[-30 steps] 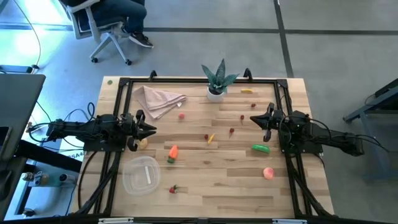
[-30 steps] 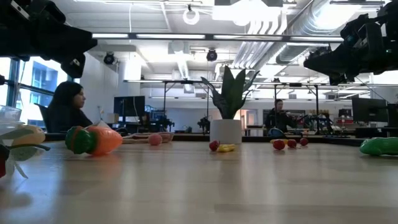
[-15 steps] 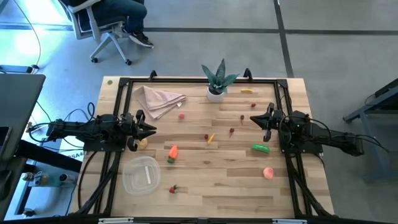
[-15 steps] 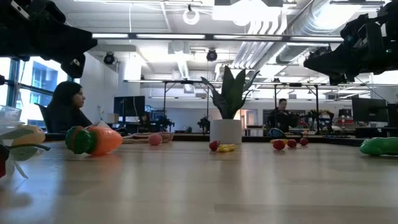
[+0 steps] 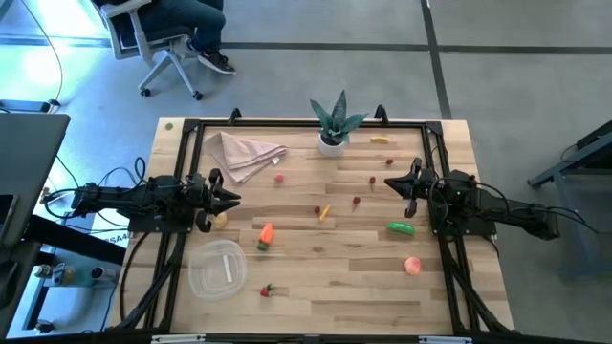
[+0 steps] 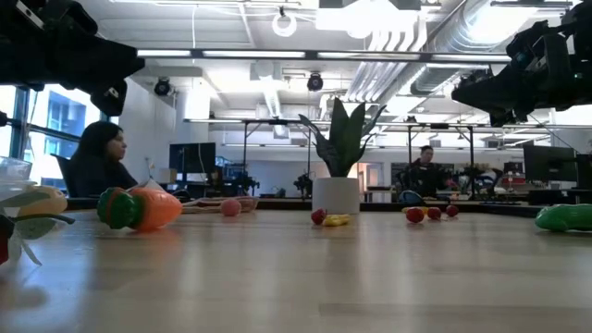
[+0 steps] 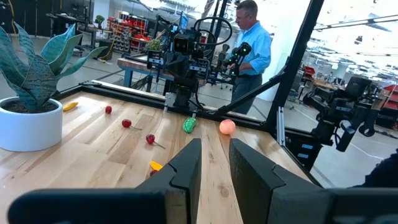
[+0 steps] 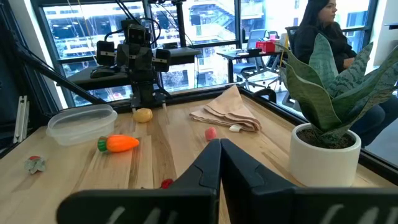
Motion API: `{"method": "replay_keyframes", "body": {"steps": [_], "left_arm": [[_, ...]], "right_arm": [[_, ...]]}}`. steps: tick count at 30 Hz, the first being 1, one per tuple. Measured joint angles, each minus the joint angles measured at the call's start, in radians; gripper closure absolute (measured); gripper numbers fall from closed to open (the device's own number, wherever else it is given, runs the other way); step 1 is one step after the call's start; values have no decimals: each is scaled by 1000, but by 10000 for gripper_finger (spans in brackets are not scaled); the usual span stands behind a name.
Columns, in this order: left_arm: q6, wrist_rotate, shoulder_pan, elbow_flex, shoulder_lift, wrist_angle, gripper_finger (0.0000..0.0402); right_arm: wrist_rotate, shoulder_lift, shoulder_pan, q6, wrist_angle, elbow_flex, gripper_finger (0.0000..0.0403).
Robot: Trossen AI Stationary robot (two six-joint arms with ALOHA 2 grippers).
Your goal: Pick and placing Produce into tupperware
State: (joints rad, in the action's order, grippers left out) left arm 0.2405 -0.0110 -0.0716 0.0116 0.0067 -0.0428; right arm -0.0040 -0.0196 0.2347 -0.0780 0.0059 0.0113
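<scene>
- Nothing has moved in the last second — both arms hang still above the table [image 5: 382, 287].
- Left gripper [image 5: 232, 200] part open, right gripper [image 5: 390, 184]: fingers pressed together, both holding nothing.
- The tub [image 5: 217, 268] sits empty near the left arm; carrot [image 5: 265, 233], cucumber [image 5: 401, 227], peach [image 5: 412, 266] lie scattered — task not started.

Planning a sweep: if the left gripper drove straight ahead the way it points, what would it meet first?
Probably nothing soon. The part-open left gripper points across bare table; the yellow piece and red piece lie near that line, though height is unclear.

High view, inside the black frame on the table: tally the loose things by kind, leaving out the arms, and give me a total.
Potted plant: 1
Cloth napkin: 1
Clear tub: 1
Toy produce pieces: 11
Total: 14
</scene>
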Motion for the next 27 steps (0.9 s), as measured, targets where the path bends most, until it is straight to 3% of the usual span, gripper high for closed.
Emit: {"method": "replay_keyframes", "body": {"steps": [27], "left_arm": [[0, 0, 0, 0, 0, -22, 330]], "right_arm": [[0, 0, 0, 0, 0, 0, 402]]}}
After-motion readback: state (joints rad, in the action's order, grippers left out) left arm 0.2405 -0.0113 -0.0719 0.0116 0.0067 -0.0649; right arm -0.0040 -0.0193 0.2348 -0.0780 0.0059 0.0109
